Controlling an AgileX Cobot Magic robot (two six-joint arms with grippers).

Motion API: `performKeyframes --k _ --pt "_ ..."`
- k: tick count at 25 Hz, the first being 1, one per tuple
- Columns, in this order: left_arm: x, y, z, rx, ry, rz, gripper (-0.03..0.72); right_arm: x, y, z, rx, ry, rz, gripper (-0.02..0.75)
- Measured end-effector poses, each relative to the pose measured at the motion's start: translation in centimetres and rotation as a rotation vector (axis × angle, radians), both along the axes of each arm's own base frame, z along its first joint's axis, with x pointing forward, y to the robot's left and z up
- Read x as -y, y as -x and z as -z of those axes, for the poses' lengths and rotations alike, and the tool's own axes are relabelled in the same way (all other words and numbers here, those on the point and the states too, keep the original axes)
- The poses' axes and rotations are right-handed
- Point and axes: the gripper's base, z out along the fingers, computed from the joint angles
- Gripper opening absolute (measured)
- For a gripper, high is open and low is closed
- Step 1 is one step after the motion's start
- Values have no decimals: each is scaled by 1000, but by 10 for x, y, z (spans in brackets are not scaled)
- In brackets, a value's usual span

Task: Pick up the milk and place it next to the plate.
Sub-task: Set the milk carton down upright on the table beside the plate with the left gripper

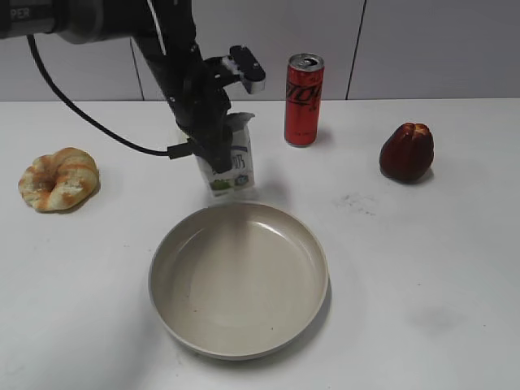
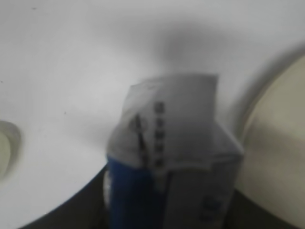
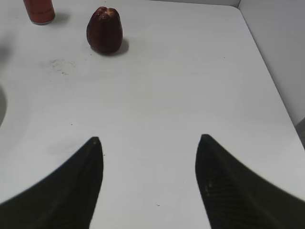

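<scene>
The milk (image 1: 236, 166), a small white carton with blue print and a green patch at its base, stands slightly tilted just behind the plate's far rim. My left gripper (image 1: 216, 151) comes down from the upper left and is shut on its upper part. In the left wrist view the milk (image 2: 186, 124) fills the space between the dark fingers (image 2: 167, 210), blurred. The plate (image 1: 166, 244) is a wide beige dish at the table's front middle; its rim shows in the left wrist view (image 2: 281, 157). My right gripper (image 3: 150, 138) is open and empty over bare table.
A red can (image 1: 304, 99) stands behind the milk to the right. A dark red fruit (image 1: 406, 152) sits at the right and also shows in the right wrist view (image 3: 104, 29). A bread roll (image 1: 58, 179) lies at the left. The table's right edge (image 3: 267, 71) is near.
</scene>
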Motion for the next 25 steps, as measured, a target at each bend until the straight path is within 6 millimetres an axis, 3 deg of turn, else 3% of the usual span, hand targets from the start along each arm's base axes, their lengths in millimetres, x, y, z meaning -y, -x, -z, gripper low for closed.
performKeyframes --k 8,13,17,21,25 --pt "-1 5 9 -38 -35 148 304 0 0 0 0 0 0 466" --pt "2 2 7 -4 3 136 414 0 0 0 0 0 0 466" --pt "4 2 5 -4 26 127 445 0 0 0 0 0 0 466" --pt "3 6 -20 24 54 81 545 0 0 0 0 0 0 466" --pt "-5 20 -80 90 116 17 631 0 0 0 0 0 0 466"
